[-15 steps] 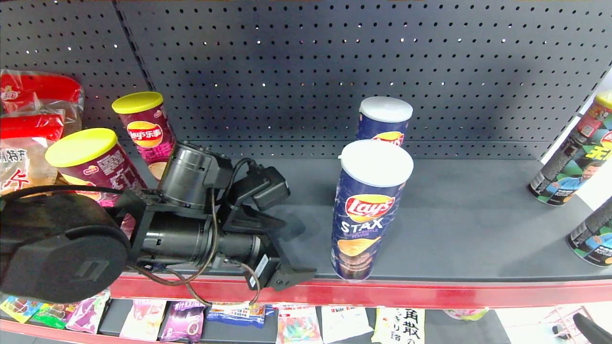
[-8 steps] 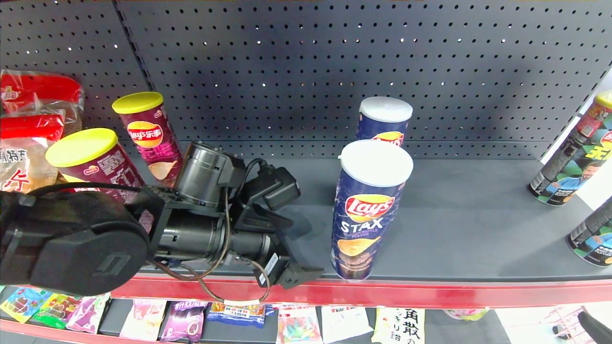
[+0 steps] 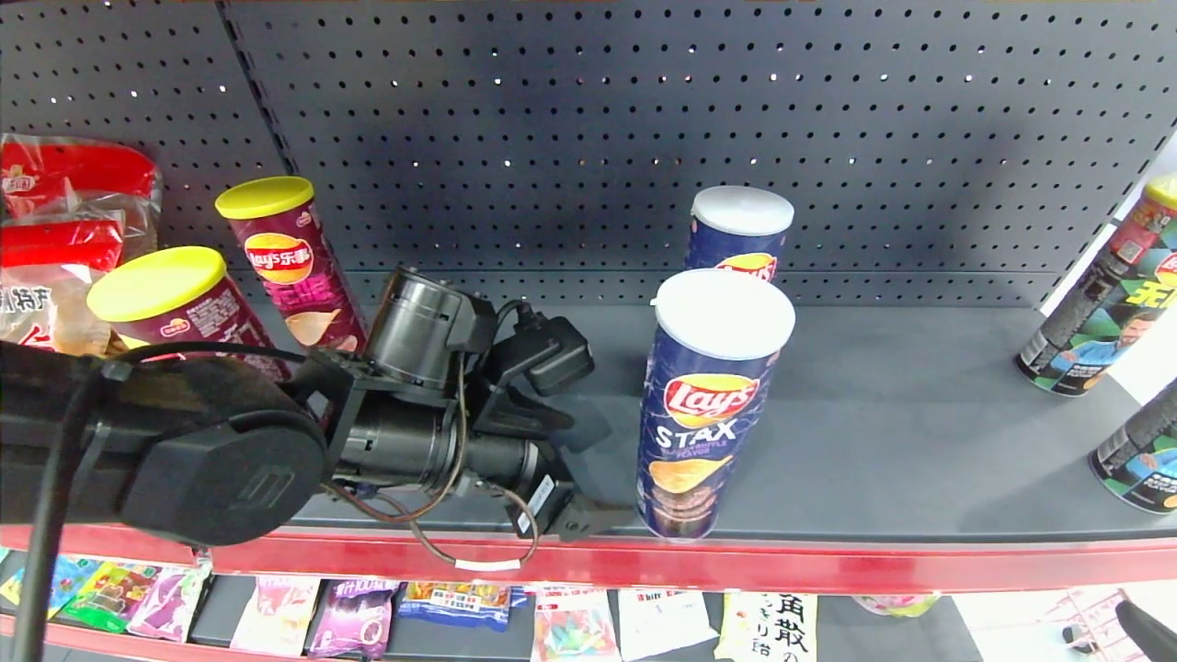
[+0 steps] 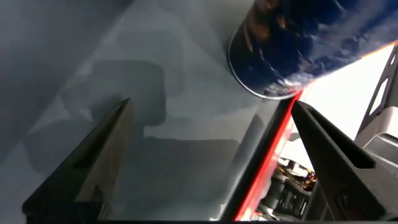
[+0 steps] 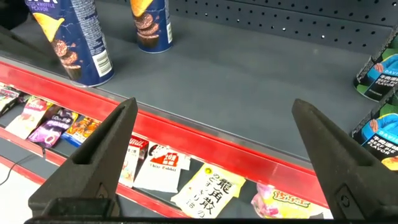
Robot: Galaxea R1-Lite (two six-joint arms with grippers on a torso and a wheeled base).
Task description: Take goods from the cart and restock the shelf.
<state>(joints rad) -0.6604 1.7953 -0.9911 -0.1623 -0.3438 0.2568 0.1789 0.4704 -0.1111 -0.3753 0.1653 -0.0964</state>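
Sliding rightward along the shelf front over the last second, the left gripper [image 4: 211, 106] now sits close to the foot of the front blue can [image 3: 708, 405], where earlier a clear stretch of grey shelf [image 3: 883, 432] lay between them. Its jaws are spread wide and hold nothing. In the left wrist view the can's round base lies ahead of the fingers and off toward one side, with bare shelf between it and the left-hand one only; the right-hand fingertip is right at the base, touching or nearly so. From the head view the lower fingertip looks almost level with the can's bottom edge, just above the red lip [image 3: 828, 565].

Neither can has shifted: the front blue can stands upright near the lip, and the rear blue can [image 3: 740, 230] stands upright behind it against the pegboard. Two purple cans [image 3: 285, 257] with yellow lids stand on the left side of the shelf, behind the arm.

The right gripper [image 5: 214, 106] hangs out in front of the shelf, jaws wide apart and empty, well clear of the goods.

My reading is that the blue can is already on the shelf and the left arm is lining up to grip or nudge it into place. Since the can is off-centre between the jaws, a straight advance could clip it near the base and tip it toward the lip
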